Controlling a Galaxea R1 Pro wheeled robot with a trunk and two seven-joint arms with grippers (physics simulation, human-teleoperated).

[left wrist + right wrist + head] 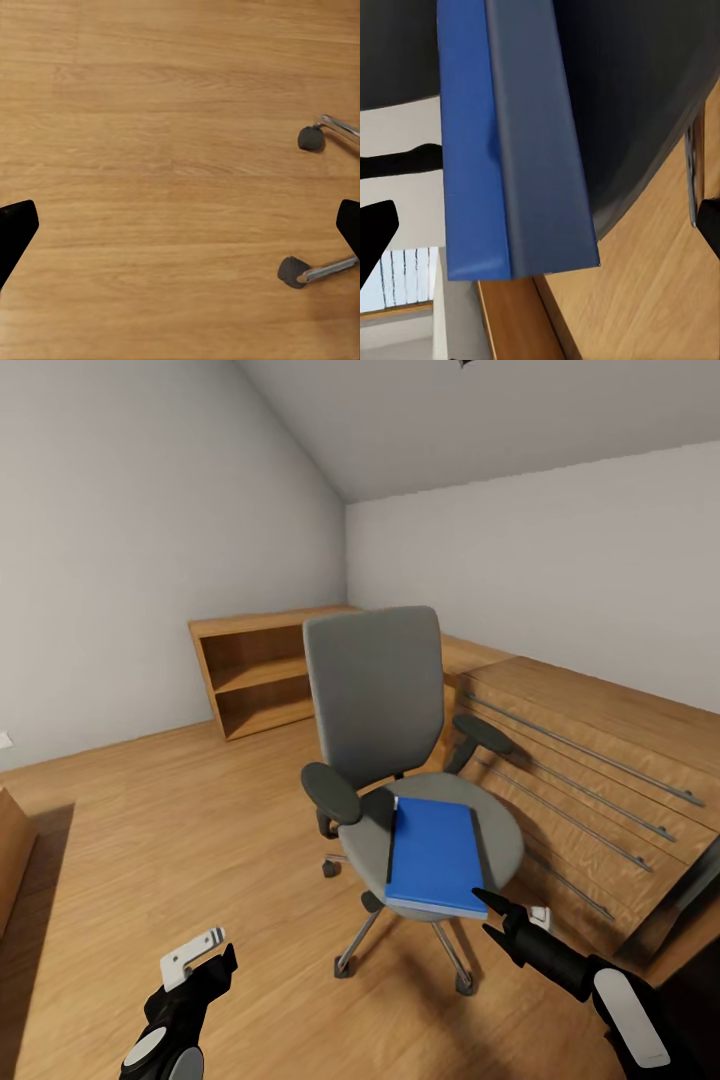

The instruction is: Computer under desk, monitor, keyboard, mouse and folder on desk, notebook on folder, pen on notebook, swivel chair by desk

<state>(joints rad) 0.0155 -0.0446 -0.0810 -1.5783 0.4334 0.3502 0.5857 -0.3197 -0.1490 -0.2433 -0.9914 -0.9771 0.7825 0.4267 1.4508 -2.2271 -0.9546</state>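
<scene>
The grey swivel chair (375,700) stands in the middle of the wood floor, turned toward me. A bright blue folder (436,855) lies flat on its seat, with its near edge over the seat's front. My right gripper (500,910) is open just in front of that near edge. In the right wrist view the folder's edge (510,150) sits close up between the spread fingertips of the right gripper (540,229), on the dark seat. Low at the left, my left gripper (205,957) hangs open over bare floor, its fingertips wide apart around nothing (180,225).
A low wooden shelf unit (265,670) stands against the back wall. A wooden drawer unit with metal rails (590,760) runs along the right. The chair's chrome spokes and casters (310,138) are near my left gripper. Open floor lies to the left.
</scene>
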